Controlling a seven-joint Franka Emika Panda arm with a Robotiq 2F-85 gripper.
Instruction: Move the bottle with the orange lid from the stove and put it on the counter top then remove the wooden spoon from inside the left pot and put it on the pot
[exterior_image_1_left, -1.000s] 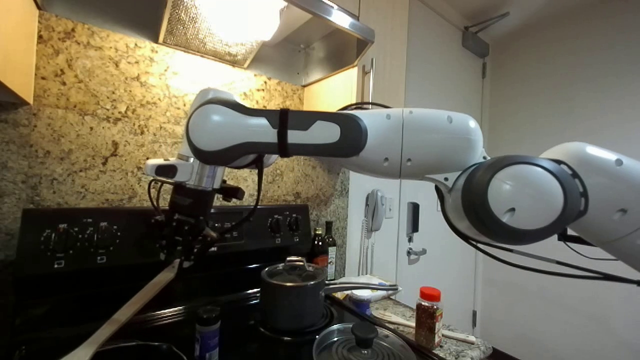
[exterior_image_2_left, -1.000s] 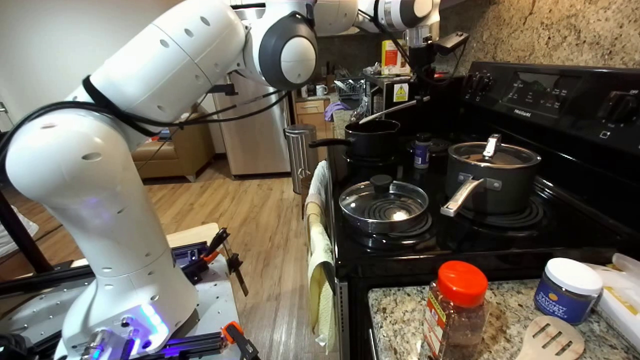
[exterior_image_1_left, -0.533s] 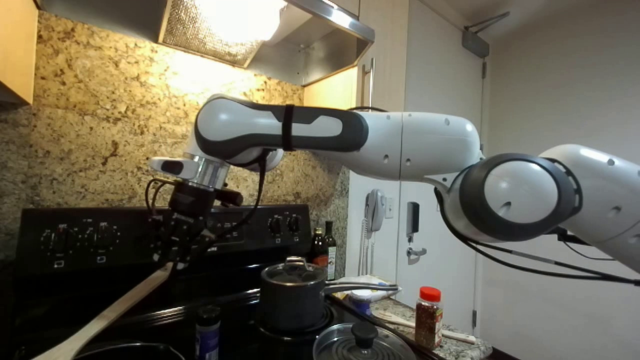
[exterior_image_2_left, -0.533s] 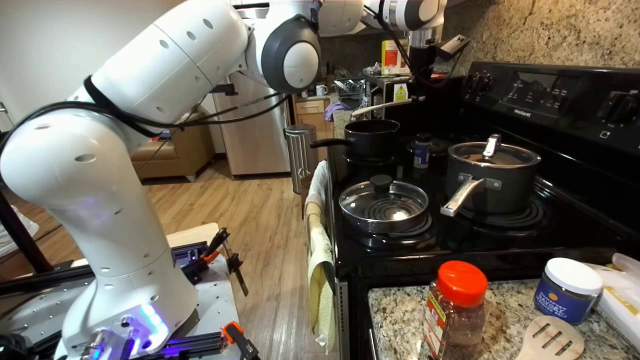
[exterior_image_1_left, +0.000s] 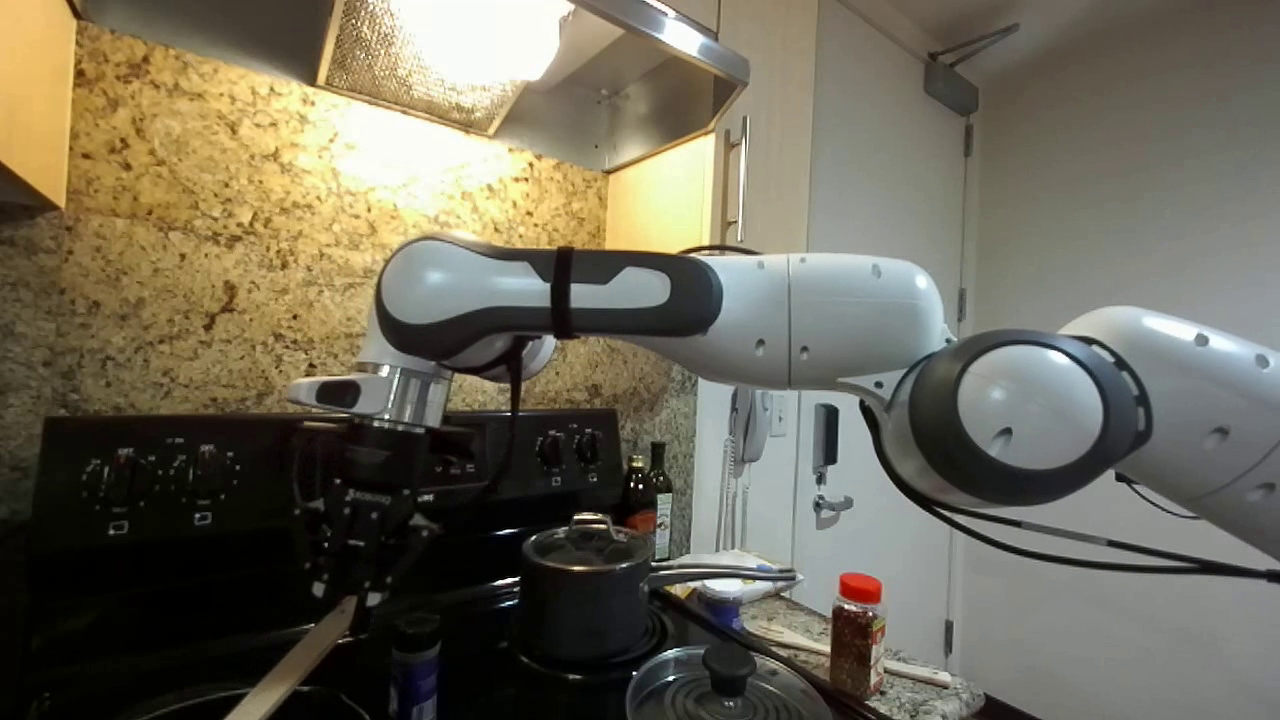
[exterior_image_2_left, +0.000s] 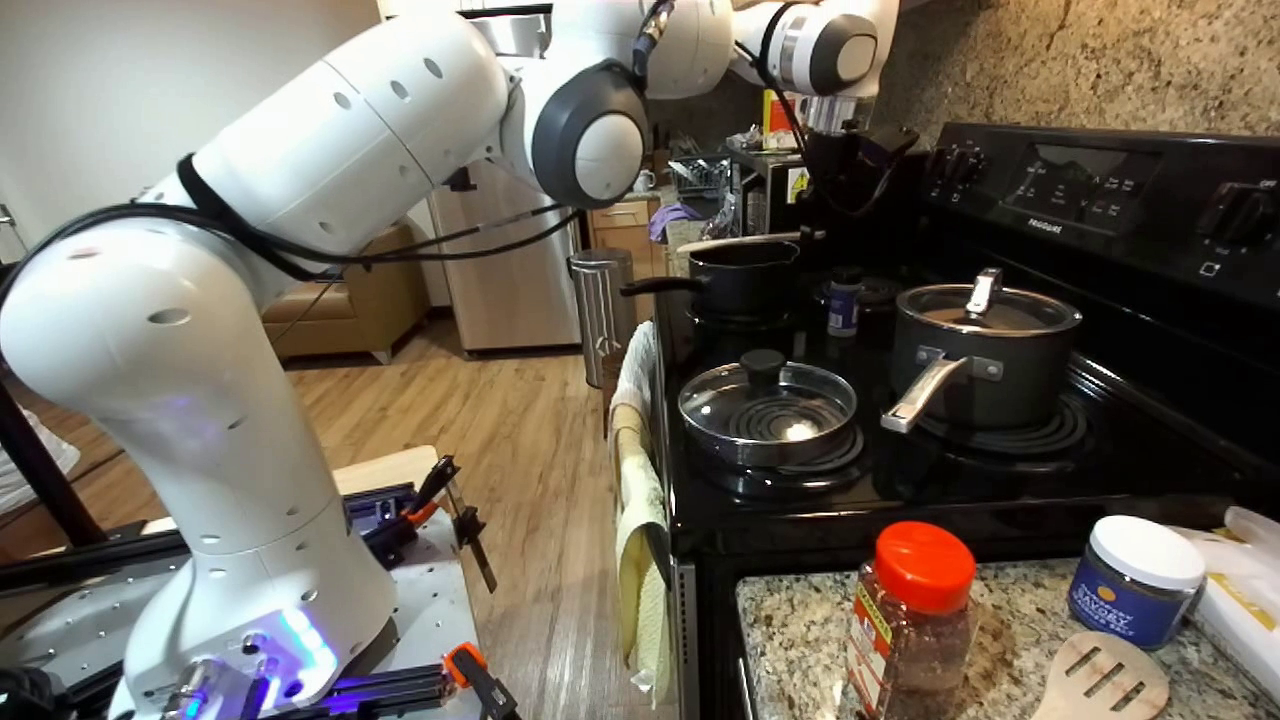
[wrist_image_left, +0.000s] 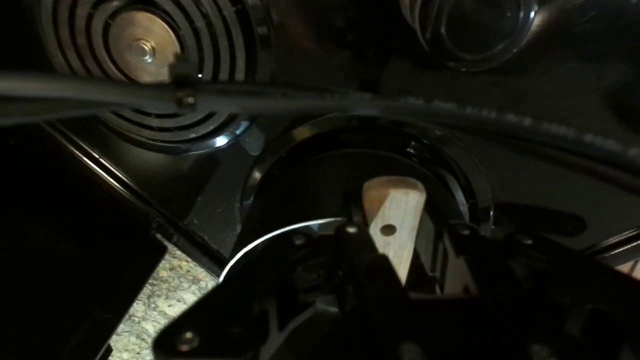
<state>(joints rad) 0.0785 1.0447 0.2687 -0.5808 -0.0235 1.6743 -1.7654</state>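
Note:
The bottle with the orange-red lid (exterior_image_1_left: 857, 640) (exterior_image_2_left: 915, 630) stands upright on the counter top in both exterior views. The dark left pot (exterior_image_2_left: 745, 280) sits on the stove. Its rim (exterior_image_1_left: 325, 694) shows at the bottom of an exterior view. My gripper (exterior_image_1_left: 346, 598) is low beside the pot and appears shut on the handle end of the wooden spoon (exterior_image_1_left: 292, 668). The spoon (exterior_image_2_left: 740, 241) lies almost level along the pot's top. In the wrist view its handle (wrist_image_left: 397, 212) is between the dark fingers. The spoon's head is hidden there.
A small bottle with a dark cap (exterior_image_1_left: 415, 670) (exterior_image_2_left: 844, 305) stands close to the pot and gripper. A lidded saucepan (exterior_image_2_left: 985, 365) and a glass-lidded pan (exterior_image_2_left: 768, 445) sit on other burners. A white-lidded jar (exterior_image_2_left: 1135, 585) and slotted wooden turner (exterior_image_2_left: 1105, 685) are on the counter.
The arm and gripper have moved down with the spoon. The spoon first slanted above the pot; now it is lower and nearly level at the rim. The bottles have not moved.

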